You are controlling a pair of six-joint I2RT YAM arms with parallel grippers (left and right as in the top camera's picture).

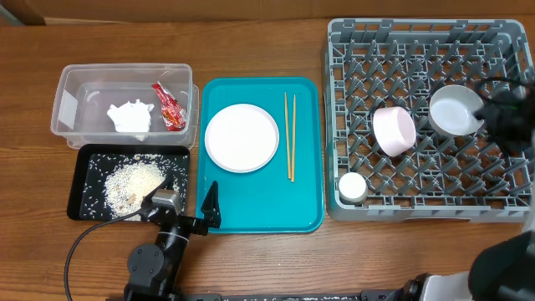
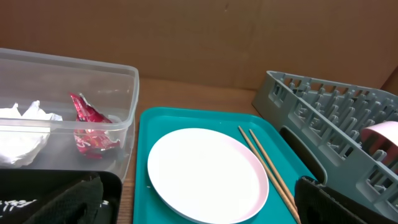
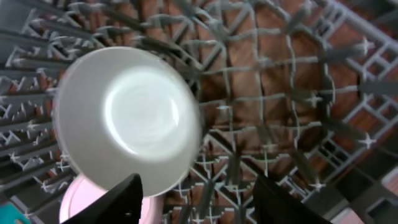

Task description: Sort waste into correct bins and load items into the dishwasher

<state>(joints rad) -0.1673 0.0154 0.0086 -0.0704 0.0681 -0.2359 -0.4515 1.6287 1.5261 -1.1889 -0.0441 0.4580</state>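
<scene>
Grey-white bowl [image 1: 456,110] seemingly tilted in dishwasher [image 1: 418,27].

glossy white plate [image 1: 242,138], clear plastic tub [image 1: 75,84], wooden chopsticks [image 1: 289,134]

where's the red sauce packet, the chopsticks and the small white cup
red sauce packet [image 1: 170,108]: overhead view, middle of the packet
chopsticks [image 1: 291,163]: overhead view, lower part where the two sticks run close together
small white cup [image 1: 352,186]: overhead view, centre of its round top
</scene>
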